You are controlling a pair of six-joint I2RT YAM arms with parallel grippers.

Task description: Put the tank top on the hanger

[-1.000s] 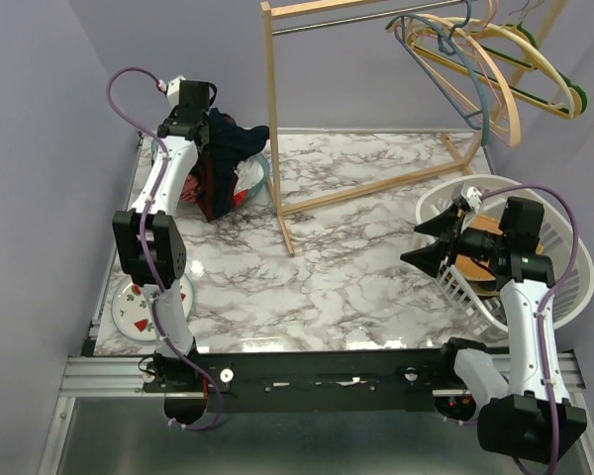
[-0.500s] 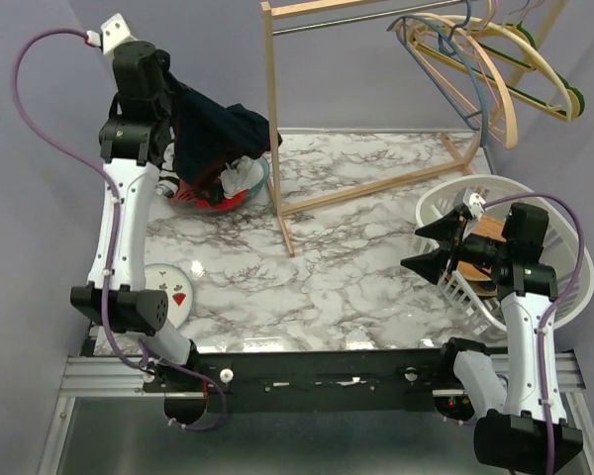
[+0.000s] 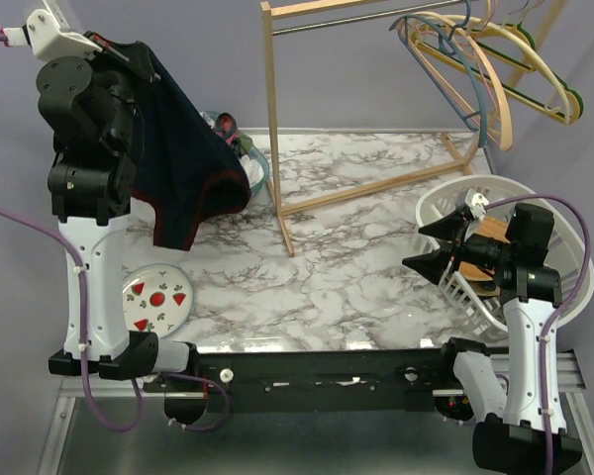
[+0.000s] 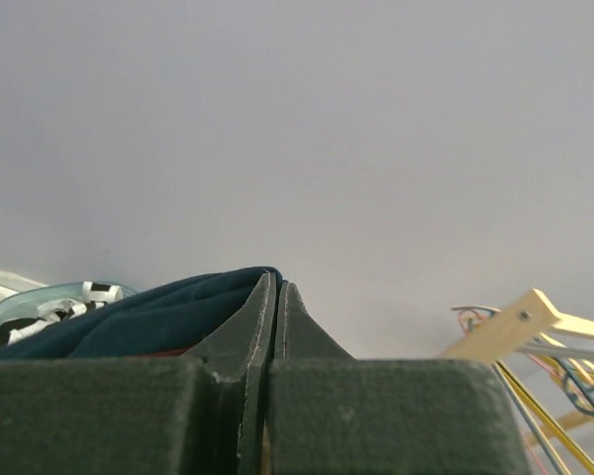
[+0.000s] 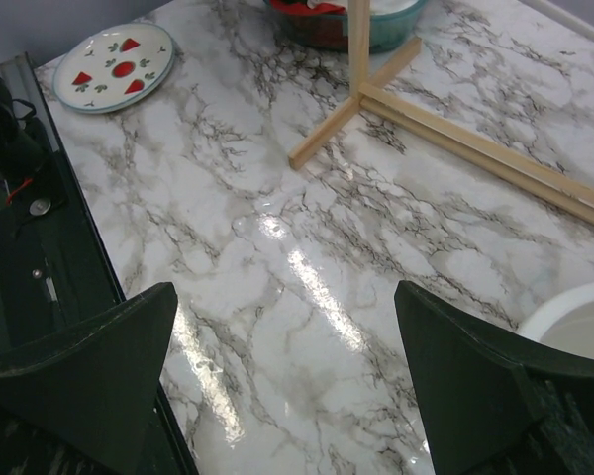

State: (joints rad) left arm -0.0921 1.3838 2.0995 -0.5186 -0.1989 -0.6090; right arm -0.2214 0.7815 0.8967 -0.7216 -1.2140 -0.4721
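- The left claw is raised high above the far left corner of the tabletop and is clenched on the tank top.
- The tank top hangs from that claw in a dark navy fold with a red-trimmed lower edge, clear of the tabletop.
- In the left wrist view the claw's fingers are pressed together, with navy cloth bunched against their left side.
- A teal bowl holding other clothes sits just behind the hanging tank top.
- The hanger hangs among the other hangers at the right end of the wooden rack, well apart from the tank top.
- The right claw is spread wide and holds nothing; it hovers over the right side of the tabletop, over the left rim of a white basket.
- A plate painted with strawberries lies near the front left corner.
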